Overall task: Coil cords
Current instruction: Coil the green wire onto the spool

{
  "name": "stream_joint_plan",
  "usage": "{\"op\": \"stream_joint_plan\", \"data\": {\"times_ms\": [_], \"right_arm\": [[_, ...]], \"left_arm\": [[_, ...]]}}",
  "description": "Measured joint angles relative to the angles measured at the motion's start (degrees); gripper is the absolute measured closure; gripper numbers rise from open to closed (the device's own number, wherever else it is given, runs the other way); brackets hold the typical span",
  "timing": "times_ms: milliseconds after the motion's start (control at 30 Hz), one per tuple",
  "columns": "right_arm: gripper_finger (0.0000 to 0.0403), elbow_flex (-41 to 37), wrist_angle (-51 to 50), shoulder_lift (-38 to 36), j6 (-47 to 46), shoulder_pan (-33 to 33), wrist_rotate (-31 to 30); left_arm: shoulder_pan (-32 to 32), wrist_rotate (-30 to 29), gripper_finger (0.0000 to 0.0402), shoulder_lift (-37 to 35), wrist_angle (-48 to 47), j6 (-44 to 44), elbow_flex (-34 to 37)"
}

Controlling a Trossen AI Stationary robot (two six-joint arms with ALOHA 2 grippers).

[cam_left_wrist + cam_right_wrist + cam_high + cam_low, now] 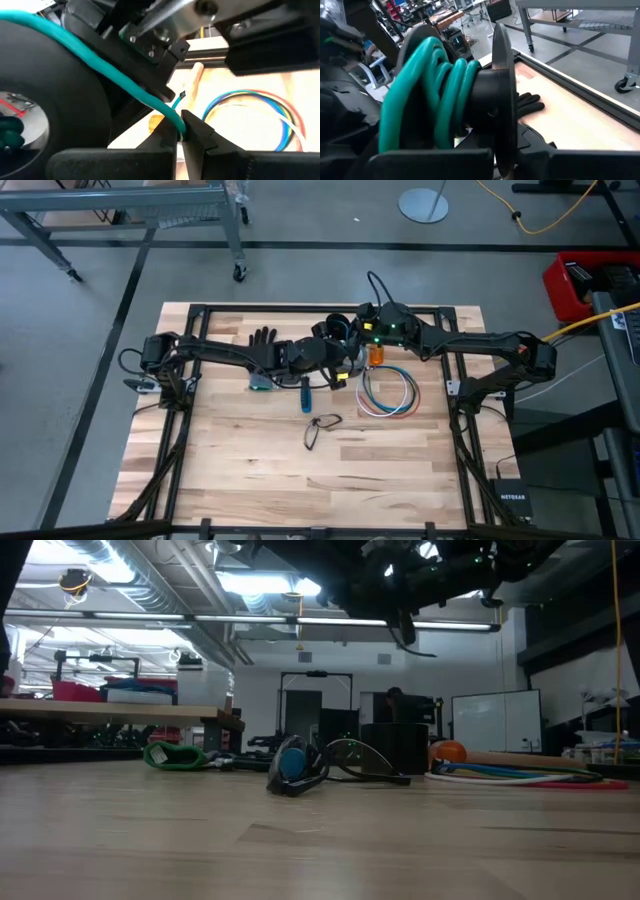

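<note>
Left end effector (pixel 181 134) pinching teal wire; cords (pixel 388 392) lie looped.

- Table (pixel 330 470) seen from overhead, at a slant.
- Low view level across it, roomward.
- Wrist views close; cords (pixel 388 392) shared with overhead.

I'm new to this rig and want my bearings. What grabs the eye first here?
Both arms meet at the table's far middle, the left hand shut on a teal cord wound onto a black spool at the right hand. Just nearer, the cords lie in a loose coloured ring.
</note>
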State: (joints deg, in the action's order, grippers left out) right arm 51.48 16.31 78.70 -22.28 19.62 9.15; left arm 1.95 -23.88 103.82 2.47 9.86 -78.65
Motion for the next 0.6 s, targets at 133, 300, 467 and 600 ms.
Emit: {"op": "stream_joint_plan", "data": {"times_ms": [133, 300, 467, 600], "right_arm": [[0.0402, 0.0, 1.5, 0.0, -0.4, -0.1, 1.0], [0.0402, 0.0, 2.8, -0.3, -0.4, 0.3, 1.7], [0.0402, 0.0, 3.8, -0.6, -1.3, 1.1, 3.9], [0.0402, 0.0, 5.3, -0.8, -1.9, 1.1, 4.3]], "left_arm": [[-1.0, -4.1, 0.0401, 0.1, -0.9, 2.5, 0.0], [-2.1, -6.9, 0.0401, 0.1, -2.6, 3.5, -0.1], [-2.3, -7.2, 0.0401, 0.0, -3.1, 4.2, 0.0], [-2.3, -7.6, 0.0402, -0.6, -4.1, 4.1, 0.0]]}}
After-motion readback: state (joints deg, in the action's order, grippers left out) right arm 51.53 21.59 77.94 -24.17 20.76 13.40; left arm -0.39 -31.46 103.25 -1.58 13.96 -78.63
